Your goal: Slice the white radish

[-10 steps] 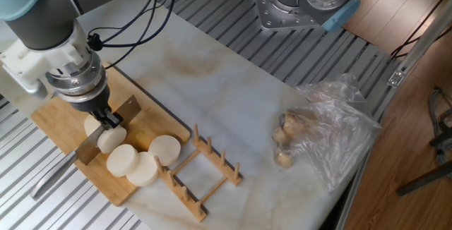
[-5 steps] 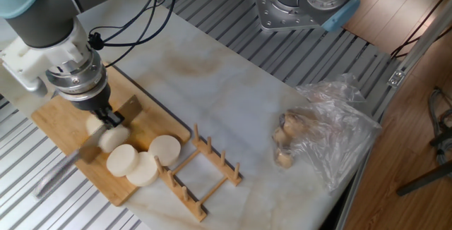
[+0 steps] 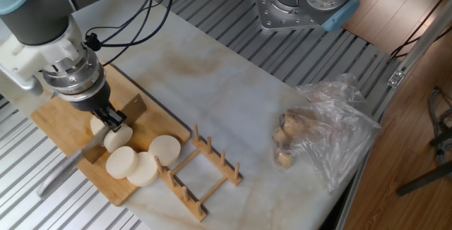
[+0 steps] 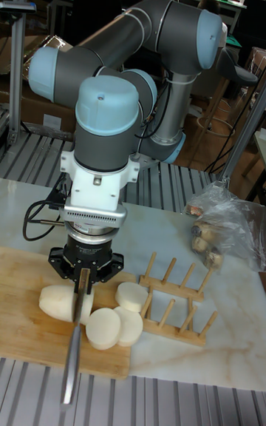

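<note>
The white radish lies on the wooden cutting board [image 3: 60, 128] as a short stub [image 3: 97, 125] [image 4: 55, 302] with a fresh slice [image 3: 119, 139] leaning against it. Three round discs [image 3: 121, 162] [image 3: 145, 171] [image 3: 165, 147] lie toward the board's right end, and show as discs [image 4: 103, 328] [image 4: 131, 296] in the tall view. My gripper [image 3: 110, 117] [image 4: 83, 275] is shut on a knife [image 3: 138, 107] [image 4: 77, 306]. Its blade stands across the radish between stub and slice. The handle [image 3: 56, 179] [image 4: 70, 368] points off the board's near edge.
A wooden dish rack [image 3: 201, 170] [image 4: 174, 296] stands right beside the discs. A clear plastic bag with brownish lumps [image 3: 321, 131] [image 4: 222, 226] lies at the right of the marble slab [image 3: 233, 96]. My own arm's base [image 3: 304, 4] sits at the back.
The knife rose a little and shifted slightly sideways. It now sits slightly further right and the slice next to the blade stands a little apart from the stub.
</note>
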### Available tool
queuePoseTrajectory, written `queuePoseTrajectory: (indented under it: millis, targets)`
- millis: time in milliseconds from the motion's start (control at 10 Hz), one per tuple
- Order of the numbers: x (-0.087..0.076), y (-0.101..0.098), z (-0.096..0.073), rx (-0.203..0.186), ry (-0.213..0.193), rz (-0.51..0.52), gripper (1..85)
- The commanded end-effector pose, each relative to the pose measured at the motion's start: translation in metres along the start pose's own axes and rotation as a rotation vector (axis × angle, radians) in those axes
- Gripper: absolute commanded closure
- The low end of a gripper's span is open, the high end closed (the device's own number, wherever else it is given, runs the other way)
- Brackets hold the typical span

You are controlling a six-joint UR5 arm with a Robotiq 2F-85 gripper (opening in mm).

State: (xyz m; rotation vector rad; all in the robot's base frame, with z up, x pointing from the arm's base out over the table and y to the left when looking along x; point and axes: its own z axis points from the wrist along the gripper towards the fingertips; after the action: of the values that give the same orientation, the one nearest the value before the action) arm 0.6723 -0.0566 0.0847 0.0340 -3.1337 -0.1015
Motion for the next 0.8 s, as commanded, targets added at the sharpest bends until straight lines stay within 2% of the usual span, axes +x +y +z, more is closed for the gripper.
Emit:
queuePoseTrajectory:
  millis: [0,700]
  targets:
    - [-0.005,0.000,-0.007,0.000,-0.011,-0.013,59.3]
    - [0.012,0.003,-0.007,-0.005,0.015,0.038,84.3]
